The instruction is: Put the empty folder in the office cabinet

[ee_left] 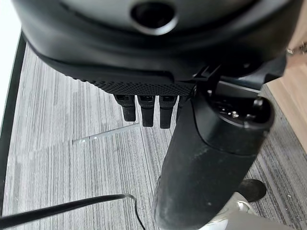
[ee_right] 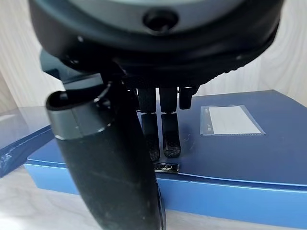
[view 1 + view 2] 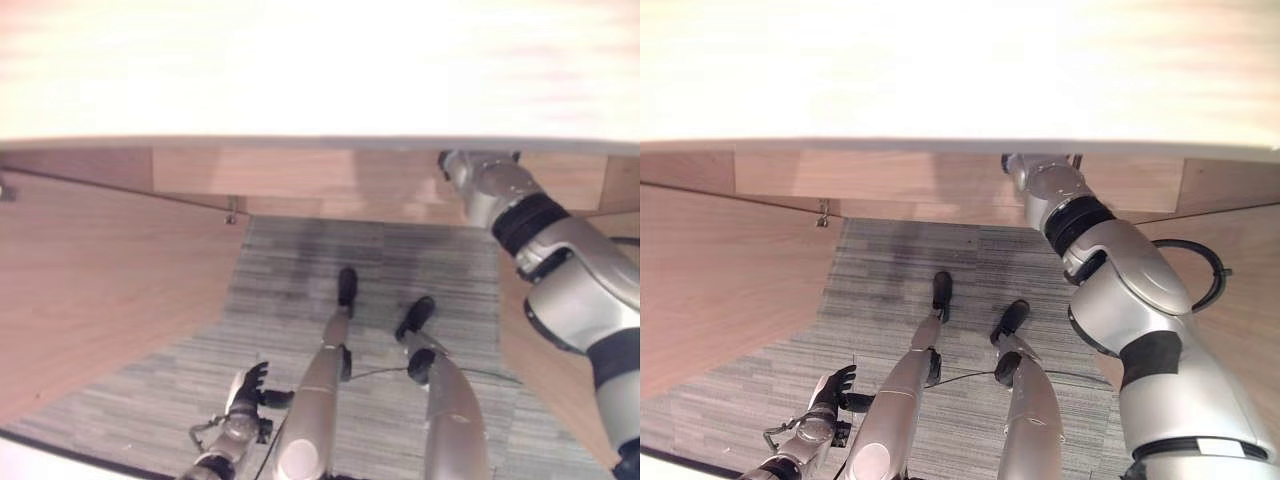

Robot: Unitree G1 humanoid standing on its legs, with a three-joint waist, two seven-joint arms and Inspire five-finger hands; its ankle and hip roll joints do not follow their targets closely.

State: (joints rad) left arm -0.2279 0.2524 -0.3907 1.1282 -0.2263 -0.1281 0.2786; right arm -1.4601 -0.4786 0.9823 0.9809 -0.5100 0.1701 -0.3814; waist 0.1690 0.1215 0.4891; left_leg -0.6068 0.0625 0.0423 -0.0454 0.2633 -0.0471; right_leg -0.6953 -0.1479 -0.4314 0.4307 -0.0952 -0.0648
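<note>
The cabinet top, pale and wide, spans the upper part of both eye views, its front edge crossing the whole width. Beneath it run wood-veneer panels [image 3: 100,270] on the left and at the back, over a grey striped carpet [image 3: 300,280].

The right arm reaches in under the cabinet top, so the right hand is hidden there in the eye views. In the right wrist view the right hand [image 2: 160,129] rests its fingers [image 2: 171,139], nearly straight, on the top face of the blue folder [image 2: 249,148], close to its near edge; the thumb stands apart in front and is not clamped on it. The folder lies flat on a pale shelf inside the cabinet, a clear label pocket [image 2: 230,120] on its cover. A second blue item [image 2: 19,134] lies just beside it.

The left hand [image 3: 248,388] hangs low over the carpet, fingers loosely spread, holding nothing.
</note>
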